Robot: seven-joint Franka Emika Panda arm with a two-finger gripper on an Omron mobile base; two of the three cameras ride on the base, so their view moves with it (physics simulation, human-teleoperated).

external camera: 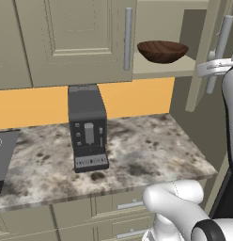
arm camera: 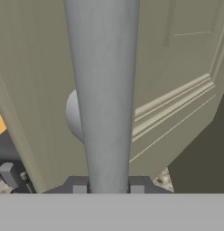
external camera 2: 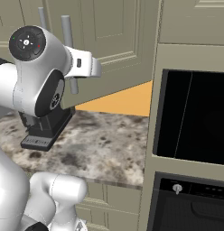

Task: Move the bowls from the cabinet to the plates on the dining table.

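Left base view: a dark coffee machine (external camera: 88, 127) stands toward the back of the speckled surface (external camera: 151, 155), left of its middle. Up right, the cabinet (external camera: 71, 42) has its right door (external camera: 203, 56) swung out, and the brown wood-grain bowl (external camera: 162, 51) sits on the inner shelf (external camera: 160, 69), near its front edge. At the far right, the pincer (arm camera: 108, 189) is closed around the open door's silver bar handle (arm camera: 105, 90), one finger tip (arm camera: 79, 186) on each side, as the hand view shows close up.
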